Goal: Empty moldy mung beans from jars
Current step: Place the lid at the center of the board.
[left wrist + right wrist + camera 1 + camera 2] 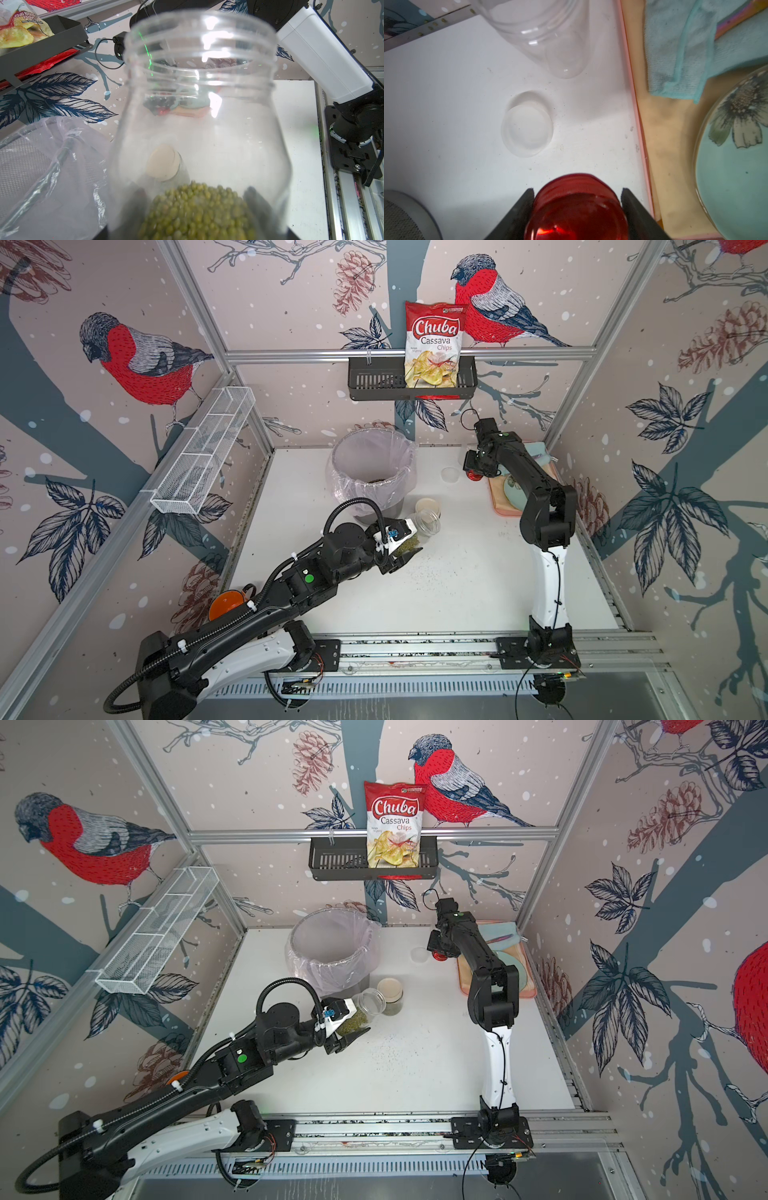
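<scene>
While the left end effector (409,541) is gripping the bean jar (428,522) at the bin's (353,456) near side, the right end effector (577,190) clamping a red lid (577,216), the jar's mouth is probably needing to clear the rim (374,432).

**benchrat:** Anyone else into the two-tone look? The left arm (232,628) is mostly matte black with a glossy white shell (257,652) low down. A ribbed black hose (356,500) is strapped along it with white ties (181,643).

**yam_fan:** Yep, plus the round green dot (308,578) on a boxy black joint and a tiny blue plug (392,533) next to the white wrist piece. The right arm (540,485) has one long white link (548,593) with a thin black cable (557,580) along it. Flat black base plates (465,1129) with screws, skinny reddish wires (319,660) beside them. The fingers (517,214) are plain black wedges.
</scene>
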You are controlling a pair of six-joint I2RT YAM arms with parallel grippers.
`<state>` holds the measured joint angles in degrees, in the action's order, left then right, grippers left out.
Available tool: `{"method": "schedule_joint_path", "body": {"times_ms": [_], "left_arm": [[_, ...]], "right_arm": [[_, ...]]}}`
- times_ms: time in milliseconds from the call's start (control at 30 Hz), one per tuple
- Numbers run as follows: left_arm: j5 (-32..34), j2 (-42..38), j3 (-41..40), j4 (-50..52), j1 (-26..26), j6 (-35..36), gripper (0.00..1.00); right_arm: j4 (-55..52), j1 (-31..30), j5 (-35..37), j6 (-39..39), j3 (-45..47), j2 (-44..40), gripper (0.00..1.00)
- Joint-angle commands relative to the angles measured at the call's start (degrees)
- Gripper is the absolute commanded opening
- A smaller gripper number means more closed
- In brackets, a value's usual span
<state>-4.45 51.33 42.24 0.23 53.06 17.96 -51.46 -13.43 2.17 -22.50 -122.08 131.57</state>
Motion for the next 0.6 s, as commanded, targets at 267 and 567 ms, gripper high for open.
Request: {"method": "schedule_joint_path", "body": {"times_ms": [267,567], "left_arm": [[1.92,-0.68,-0.84,-5.49,-0.05,-0.12,0.58],[1.85,-0.71,-0.93,-5.85,-0.04,-0.03,0.58]], "right_arm": [[2.32,1.39,-3.41,-1.94,-2.81,5.58,0.61],[1.43,2.10,-1.64,-1.72,-3.71,7.33,0.62]]}}
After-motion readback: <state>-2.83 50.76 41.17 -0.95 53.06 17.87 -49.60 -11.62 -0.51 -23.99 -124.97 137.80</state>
